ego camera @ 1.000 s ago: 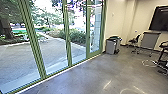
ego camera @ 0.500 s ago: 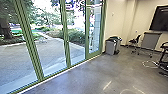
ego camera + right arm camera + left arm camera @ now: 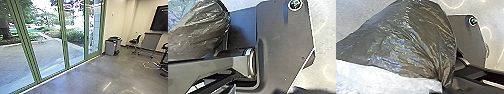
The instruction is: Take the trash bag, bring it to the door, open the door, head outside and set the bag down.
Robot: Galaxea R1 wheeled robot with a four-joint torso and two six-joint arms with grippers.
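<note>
Dark, glossy plastic is gathered into folds on the trash bag (image 3: 411, 42), seen beside the robot's flat grey base (image 3: 468, 37). Whether either gripper is clenched or released cannot be told. Green-framed glass panels (image 3: 64, 37) are seen ahead of the base.

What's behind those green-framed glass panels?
Through the glass panels I can see a paved yard, shrubs and a tree trunk. Anything directly behind the green posts is covered, so I can't tell.
</note>
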